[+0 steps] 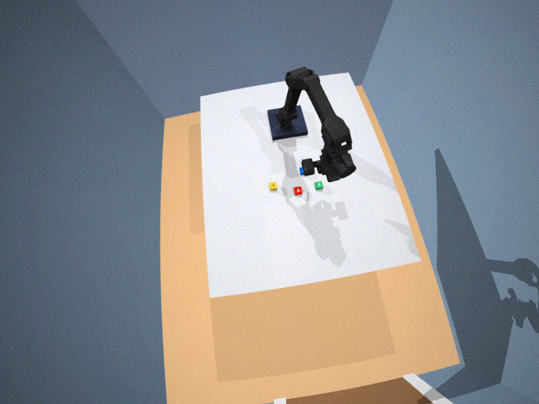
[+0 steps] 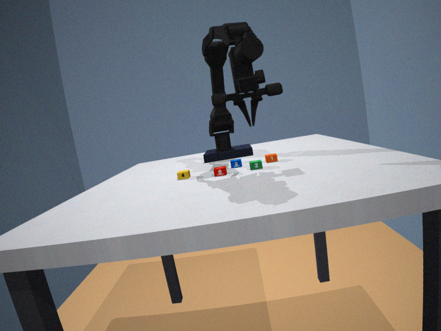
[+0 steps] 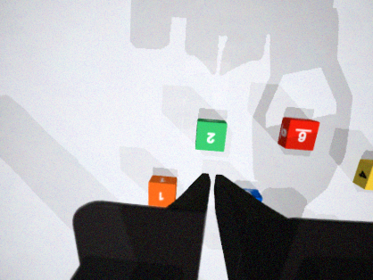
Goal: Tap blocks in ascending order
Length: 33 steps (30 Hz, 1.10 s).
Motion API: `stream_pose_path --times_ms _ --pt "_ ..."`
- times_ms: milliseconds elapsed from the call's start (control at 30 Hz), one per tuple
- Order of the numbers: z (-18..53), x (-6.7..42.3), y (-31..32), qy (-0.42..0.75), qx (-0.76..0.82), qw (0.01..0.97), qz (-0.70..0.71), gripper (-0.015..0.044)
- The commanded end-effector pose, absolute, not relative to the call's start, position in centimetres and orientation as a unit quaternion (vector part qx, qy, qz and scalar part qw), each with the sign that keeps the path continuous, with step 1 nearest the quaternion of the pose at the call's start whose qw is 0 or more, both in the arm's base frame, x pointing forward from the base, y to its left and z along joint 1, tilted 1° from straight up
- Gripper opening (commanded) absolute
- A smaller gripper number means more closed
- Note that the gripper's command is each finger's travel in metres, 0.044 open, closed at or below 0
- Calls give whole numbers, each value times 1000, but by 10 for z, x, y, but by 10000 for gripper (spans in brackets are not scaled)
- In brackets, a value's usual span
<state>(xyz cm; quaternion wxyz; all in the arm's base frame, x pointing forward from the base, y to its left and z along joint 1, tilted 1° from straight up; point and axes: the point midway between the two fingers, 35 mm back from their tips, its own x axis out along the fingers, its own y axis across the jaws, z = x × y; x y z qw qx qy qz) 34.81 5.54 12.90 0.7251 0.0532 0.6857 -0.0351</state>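
On your worktop (image 2: 320, 185), left to right, sit the yellow block (image 2: 183, 174), red block (image 2: 220, 171), blue block (image 2: 235, 163), green block (image 2: 255, 164) and orange block (image 2: 271, 157). Your end effector (image 2: 250, 122) hangs high above them, tips pressed together on nothing.

You were looking at a bare test cell rather than any home or shop: plain blue-grey walls (image 1: 86, 174) and a flat tan floor (image 1: 304, 338). One white table on dark legs (image 2: 320, 199) carried a black six-joint arm (image 2: 217, 89) bolted to a dark blue base plate (image 2: 245, 147).
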Motion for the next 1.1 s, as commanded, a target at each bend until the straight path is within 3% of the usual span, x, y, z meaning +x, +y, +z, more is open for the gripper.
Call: stream_pose_path --times_ms 0,1067 --pt "80 348 54 694 49 717 -35 20" --pt "31 348 54 694 49 717 -35 20"
